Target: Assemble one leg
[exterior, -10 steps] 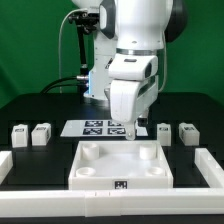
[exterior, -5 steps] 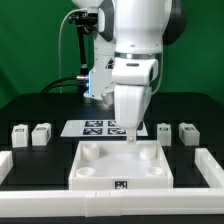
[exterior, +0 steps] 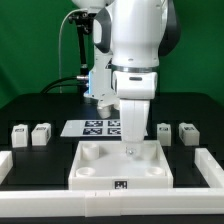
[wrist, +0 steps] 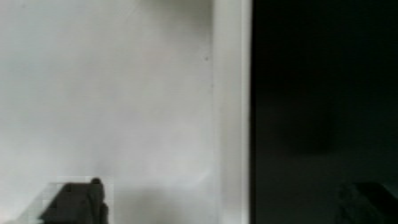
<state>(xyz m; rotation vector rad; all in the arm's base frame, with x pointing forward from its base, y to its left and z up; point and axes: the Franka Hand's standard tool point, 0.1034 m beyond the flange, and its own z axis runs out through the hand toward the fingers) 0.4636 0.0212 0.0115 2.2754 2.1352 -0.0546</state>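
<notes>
Four legs stand on the black table: two at the exterior view's left (exterior: pixel 18 135) (exterior: pixel 41 133) and two at its right (exterior: pixel 164 131) (exterior: pixel 187 132). My gripper (exterior: pixel 132 148) is low over the far edge of the large flat white square piece with corner sockets (exterior: pixel 120 172), away from every leg. In the wrist view my gripper (wrist: pixel 219 205) is open and empty. One dark fingertip (wrist: pixel 75 203) is over the white piece (wrist: pixel 116 100). The other is barely visible against the black table. The piece's edge runs between the jaws.
The marker board (exterior: pixel 97 127) lies just behind the white square piece, partly hidden by the arm. White rails border the work area at the exterior view's left (exterior: pixel 5 163) and right (exterior: pixel 212 165). Cables and a stand rise at the back.
The gripper has come down and shifted slightly to the exterior view's left, from above the marker board to the far edge of the white square piece. The legs have not moved.
</notes>
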